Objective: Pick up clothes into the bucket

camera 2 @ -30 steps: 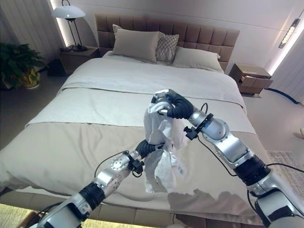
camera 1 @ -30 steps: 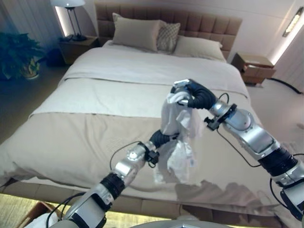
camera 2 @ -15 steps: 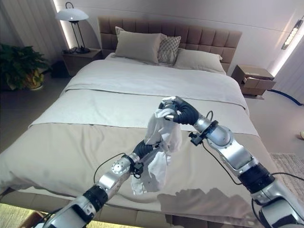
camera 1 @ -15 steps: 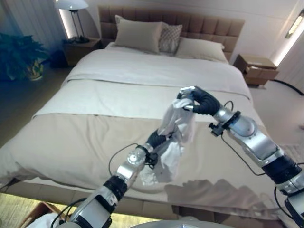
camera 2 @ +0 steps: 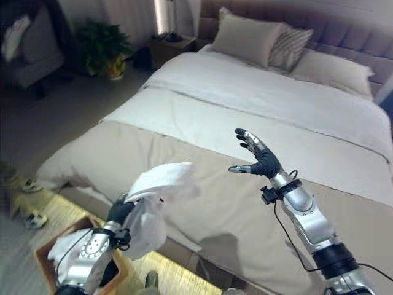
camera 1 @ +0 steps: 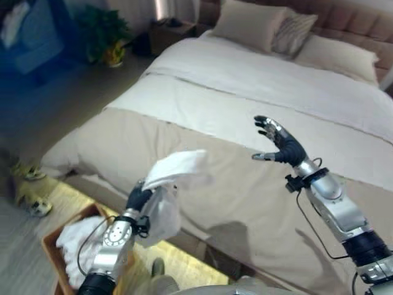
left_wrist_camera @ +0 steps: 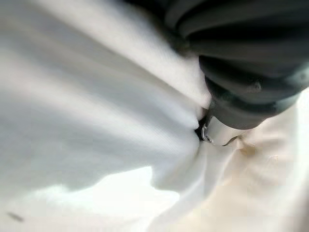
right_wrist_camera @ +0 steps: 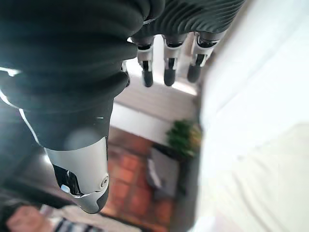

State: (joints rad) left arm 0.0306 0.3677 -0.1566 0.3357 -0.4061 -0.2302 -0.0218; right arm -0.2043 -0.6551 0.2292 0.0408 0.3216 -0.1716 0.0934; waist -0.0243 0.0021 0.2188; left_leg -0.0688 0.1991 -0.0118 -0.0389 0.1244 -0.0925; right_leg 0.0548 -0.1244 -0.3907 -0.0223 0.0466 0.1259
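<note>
Left fingers: curled into a white garment (camera 1: 169, 184), the left hand (camera 1: 139, 198) bunching the cloth near the foot corner of the bed (camera 1: 245, 184); in the left wrist view the fabric presses right against the hand's dark cover.

Right fingers: spread apart and holding nothing, the right hand (camera 1: 279, 142) raised palm-out above the tan bedspread.

What changed: half a second ago both hands held the garment up between them over the bed; now the right hand has let go and the cloth hangs from the left hand alone. The head camera has also swung toward the robot's left, bringing the floor beside the bed into sight.

What it means: the handover looks finished, and the carry toward the container appears under way; the drop itself is not yet made.

Garment's place: in the air, off the bed, above and just to the bed side of the bucket (camera 1: 52, 243), not yet inside it.

Bucket: a brown open box on the floor by the bed's corner, already holding white clothes (camera 1: 77, 236).

Count: one garment in hand; one bucket; a heap of white cloth inside, pieces too bunched to number; three pillows (camera 1: 245, 24) at the headboard; one potted plant (camera 1: 107, 40); a pair of slippers (camera 1: 27, 190) on the floor.
</note>
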